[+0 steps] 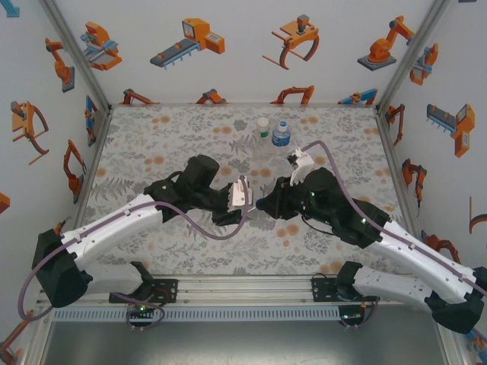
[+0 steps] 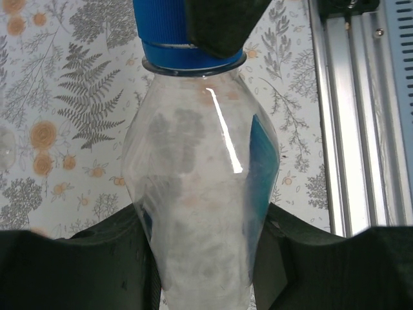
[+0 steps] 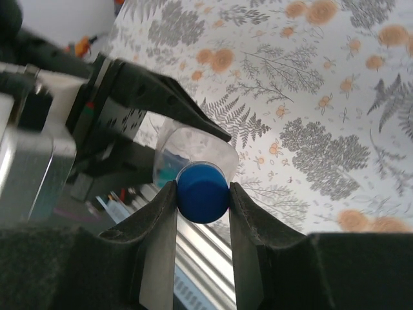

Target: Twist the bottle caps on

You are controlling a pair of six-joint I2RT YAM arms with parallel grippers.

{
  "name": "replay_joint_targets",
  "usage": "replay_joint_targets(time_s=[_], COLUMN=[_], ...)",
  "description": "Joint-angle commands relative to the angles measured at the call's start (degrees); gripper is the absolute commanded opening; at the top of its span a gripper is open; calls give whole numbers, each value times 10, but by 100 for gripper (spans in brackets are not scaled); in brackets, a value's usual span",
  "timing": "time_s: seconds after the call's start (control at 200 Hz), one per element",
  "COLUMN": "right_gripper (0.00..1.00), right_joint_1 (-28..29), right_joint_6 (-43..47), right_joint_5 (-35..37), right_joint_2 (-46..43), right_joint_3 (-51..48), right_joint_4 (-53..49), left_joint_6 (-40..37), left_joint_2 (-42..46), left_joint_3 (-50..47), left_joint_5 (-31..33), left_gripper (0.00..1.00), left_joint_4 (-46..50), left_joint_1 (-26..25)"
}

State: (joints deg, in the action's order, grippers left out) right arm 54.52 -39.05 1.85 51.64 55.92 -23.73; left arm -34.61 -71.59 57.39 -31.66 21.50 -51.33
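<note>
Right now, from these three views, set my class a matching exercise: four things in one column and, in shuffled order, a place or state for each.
Things
1. blue cap
2. clear bottle
3. spare bottles
4. metal rail

Places or states
A. standing at the far side of the table
B. running between the arm bases at the near edge
C. pinched by the right end effector
D. gripped round its body by the left end effector

Pairs: 1-C, 2-D, 3-A, 4-B

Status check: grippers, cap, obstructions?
Left gripper shut on bottle. Right gripper shut on blue cap at its neck. Other two bottles far back, clear.
</note>
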Motion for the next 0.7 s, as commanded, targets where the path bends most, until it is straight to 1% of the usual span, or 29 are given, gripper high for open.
replay_joint_targets(time_s=[0.0, 0.095, 0.155, 0.185, 0.2, 0.23, 0.255, 0.446, 0.586, 0.696], right_gripper=[0, 0, 0, 0, 0, 0, 0, 0, 0, 0], right_joint_1=[-2, -2, -2, -3, -3, -3, -4, -33, -69, -107], right_joint_6=[-128, -106, -92, -88, -85, -79, -73, -7, 53, 95], right_joint_5=[49, 49, 55, 58, 61, 69, 74, 76, 72, 54], right_joint_2=[20, 29, 32, 32, 32, 34, 35, 81, 136, 182], right_joint_3=[8, 20, 23, 23, 24, 26, 27, 79, 126, 161], right_joint_4=[64, 53, 52, 51, 50, 47, 44, -12, -58, -82], left_joint_6=[10, 16, 25, 27, 28, 28, 28, 39, 53, 67], left_joint_2=[0, 2, 5, 8, 9, 12, 14, 51, 84, 105], left_joint_3=[1, -3, -5, -8, -9, -10, -10, -33, -56, -62], left_joint_5=[5, 20, 30, 34, 35, 38, 40, 72, 99, 124], left_gripper=[16, 29, 42, 65, 74, 100, 97, 97, 97, 97], left_joint_4=[-51, -55, -59, -61, -61, -58, -52, -37, -39, -28], left_joint_1=[-9, -8, -8, -8, -8, -8, -8, -8, -6, -3])
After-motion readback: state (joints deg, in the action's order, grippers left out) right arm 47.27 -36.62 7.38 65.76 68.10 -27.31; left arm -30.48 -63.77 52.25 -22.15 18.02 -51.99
